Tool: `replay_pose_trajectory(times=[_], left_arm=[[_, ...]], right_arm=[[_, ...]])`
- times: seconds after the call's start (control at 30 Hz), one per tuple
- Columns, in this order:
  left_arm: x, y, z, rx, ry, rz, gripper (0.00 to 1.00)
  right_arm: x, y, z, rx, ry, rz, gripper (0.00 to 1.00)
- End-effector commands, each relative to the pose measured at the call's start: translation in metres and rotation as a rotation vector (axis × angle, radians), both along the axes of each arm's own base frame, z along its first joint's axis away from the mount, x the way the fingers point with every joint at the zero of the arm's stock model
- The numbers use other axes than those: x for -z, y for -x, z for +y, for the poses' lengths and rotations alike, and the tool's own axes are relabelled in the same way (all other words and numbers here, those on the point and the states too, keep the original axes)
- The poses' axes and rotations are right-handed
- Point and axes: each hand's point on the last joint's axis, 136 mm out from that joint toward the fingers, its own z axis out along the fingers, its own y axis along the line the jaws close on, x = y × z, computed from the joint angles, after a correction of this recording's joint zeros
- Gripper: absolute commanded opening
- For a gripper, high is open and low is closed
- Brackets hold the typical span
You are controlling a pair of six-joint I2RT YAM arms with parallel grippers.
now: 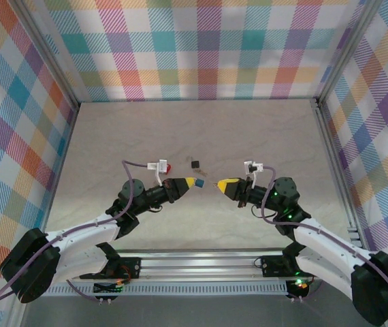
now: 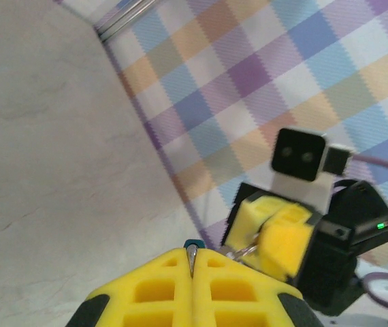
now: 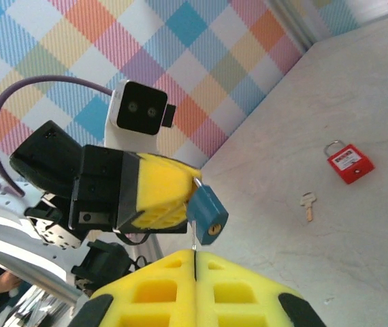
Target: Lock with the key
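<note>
Pinched shut in the right jaws: the key (image 3: 194, 242), tip just under the keyhole of the blue padlock (image 3: 207, 210). Clamped shut in the left jaws: that padlock, by its shackle. Probably light, stiff, slick; best gripped at the bow.

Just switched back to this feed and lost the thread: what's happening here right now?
The left gripper has its fingers shut on the small blue padlock, holding it up in the air. The right gripper pinches the key, its tip close beside the padlock's keyhole but not visibly inserted. The red padlock and a second key lie on the table.
</note>
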Motion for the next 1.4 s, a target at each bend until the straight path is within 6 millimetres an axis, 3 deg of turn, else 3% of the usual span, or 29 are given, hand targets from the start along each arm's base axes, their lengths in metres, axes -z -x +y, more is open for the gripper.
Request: replay_pose_trajectory(times=[0.0, 0.43, 0.77, 1.17, 1.37], left_arm=[[0.008, 0.0, -0.009, 0.059, -0.08, -0.011, 0.0], [0.079, -0.013, -0.051, 0.219, -0.185, 0.157, 0.0], [0.137, -0.016, -0.069, 0.315, -0.315, 0.286, 0.0], [0.173, -0.021, -0.081, 0.341, -0.609, 0.31, 0.0], [0.181, -0.029, -0.093, 0.361, -0.651, 0.313, 0.0]], right_arm=[[0.017, -0.009, -0.013, 0.104, 0.052, 0.039, 0.0], [0.029, -0.011, -0.04, 0.259, 0.095, 0.057, 0.0], [0.037, -0.013, -0.044, 0.286, 0.112, 0.062, 0.0], [0.039, -0.014, -0.049, 0.309, 0.116, 0.062, 0.0], [0.039, -0.014, -0.054, 0.332, 0.118, 0.061, 0.0]])
